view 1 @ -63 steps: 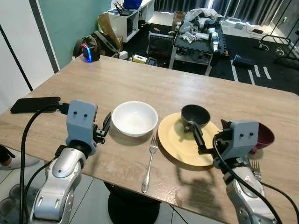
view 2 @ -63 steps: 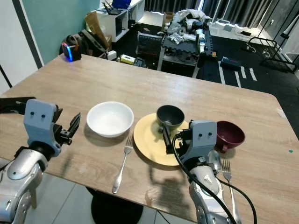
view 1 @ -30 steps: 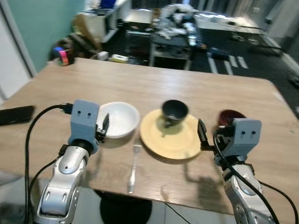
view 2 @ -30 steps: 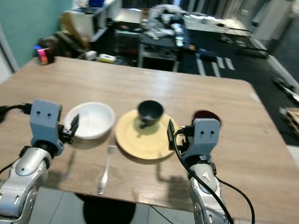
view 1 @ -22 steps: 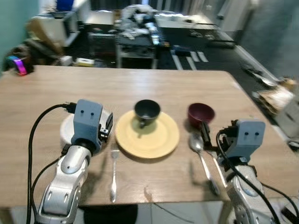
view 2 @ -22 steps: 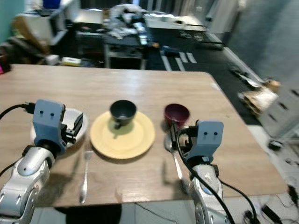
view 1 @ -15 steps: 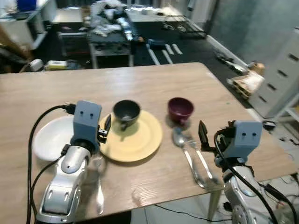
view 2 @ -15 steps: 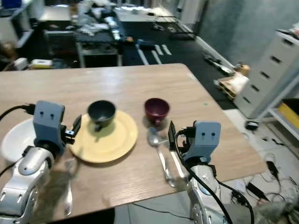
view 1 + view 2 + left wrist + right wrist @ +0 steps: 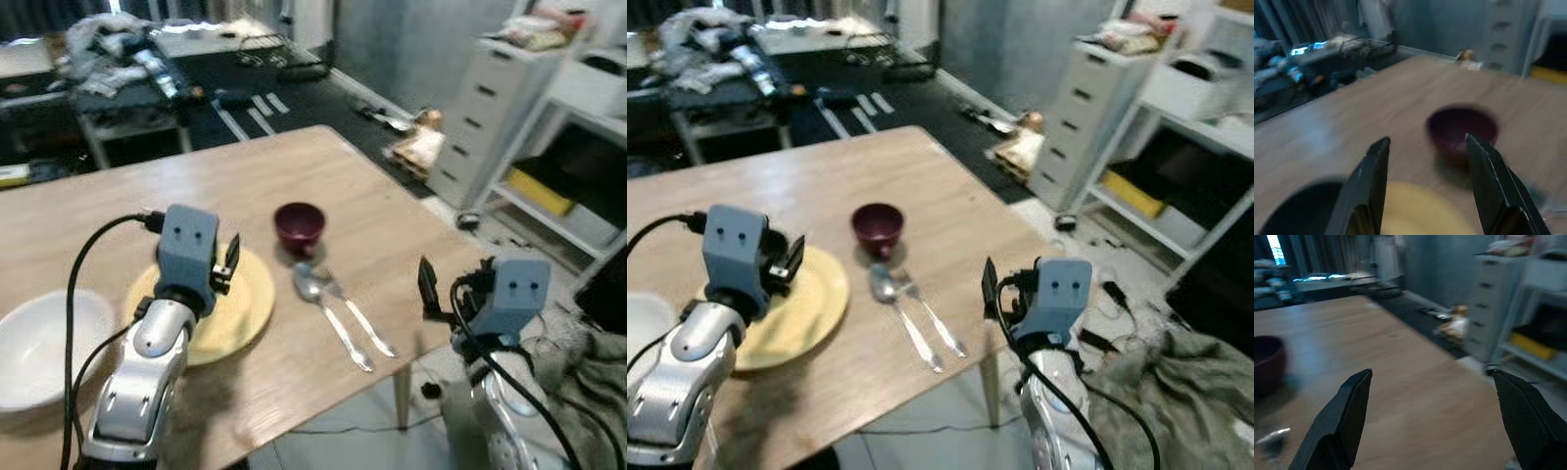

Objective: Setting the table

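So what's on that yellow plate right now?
The left gripper hangs over the yellow plate, hiding much of it. The left wrist view shows a dark cup at the plate's edge; whether it stands on the plate is hidden.

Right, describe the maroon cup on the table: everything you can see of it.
The maroon cup is small, round, dark red and glossy, probably ceramic. It stands upright and open on the wooden table, and its inside looks empty. It sits just beyond the bowl of a spoon and a fork, beside the yellow plate, apparently apart from the plate's rim. The left wrist view shows it blurred, beyond the open left claw. Nothing grips it.
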Controlling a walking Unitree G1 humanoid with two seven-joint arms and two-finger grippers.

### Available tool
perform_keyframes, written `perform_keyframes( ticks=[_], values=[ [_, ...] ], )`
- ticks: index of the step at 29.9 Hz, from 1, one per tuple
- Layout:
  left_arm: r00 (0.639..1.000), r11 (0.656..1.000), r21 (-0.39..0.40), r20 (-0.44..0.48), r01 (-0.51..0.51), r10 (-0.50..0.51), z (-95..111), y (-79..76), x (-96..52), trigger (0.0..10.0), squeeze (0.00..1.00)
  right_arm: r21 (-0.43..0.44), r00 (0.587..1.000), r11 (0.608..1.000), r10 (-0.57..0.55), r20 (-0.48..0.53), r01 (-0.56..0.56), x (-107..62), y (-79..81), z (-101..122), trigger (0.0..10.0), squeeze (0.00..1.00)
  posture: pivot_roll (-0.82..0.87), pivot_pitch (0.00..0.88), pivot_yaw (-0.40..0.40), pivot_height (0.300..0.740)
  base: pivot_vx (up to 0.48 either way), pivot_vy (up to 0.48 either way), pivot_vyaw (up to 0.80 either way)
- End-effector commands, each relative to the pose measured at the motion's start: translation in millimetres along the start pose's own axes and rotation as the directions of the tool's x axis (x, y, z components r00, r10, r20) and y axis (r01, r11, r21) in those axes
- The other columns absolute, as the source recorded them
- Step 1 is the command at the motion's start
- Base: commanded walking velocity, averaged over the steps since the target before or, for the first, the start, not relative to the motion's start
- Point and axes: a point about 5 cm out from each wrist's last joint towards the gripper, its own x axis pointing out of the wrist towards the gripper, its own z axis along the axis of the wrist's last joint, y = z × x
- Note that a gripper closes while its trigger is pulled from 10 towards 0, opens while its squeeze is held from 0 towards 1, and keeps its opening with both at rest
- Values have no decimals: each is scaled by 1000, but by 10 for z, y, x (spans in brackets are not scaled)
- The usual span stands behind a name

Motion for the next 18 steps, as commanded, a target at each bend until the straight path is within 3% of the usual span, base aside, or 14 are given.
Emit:
perform_keyframes(
  ticks=[1, 18],
  values=[
    [1000, 1000, 1, -20, -4, 4, -54, 31, -6, 10000, 0, -1, 1000, 1000, -8, -13, 8, -19, -2, -31, 10000, 0, -18, 0, 60, 740, 0, 0, -763],
    [1000, 1000, 1, -15, 10, -10, -46, 9, 25, 10000, 0, 3, 1000, 1000, -18, -12, 18, -21, 6, -40, 10000, 0, -13, 0, 65, 740, 0, 0, -764]
  ],
)
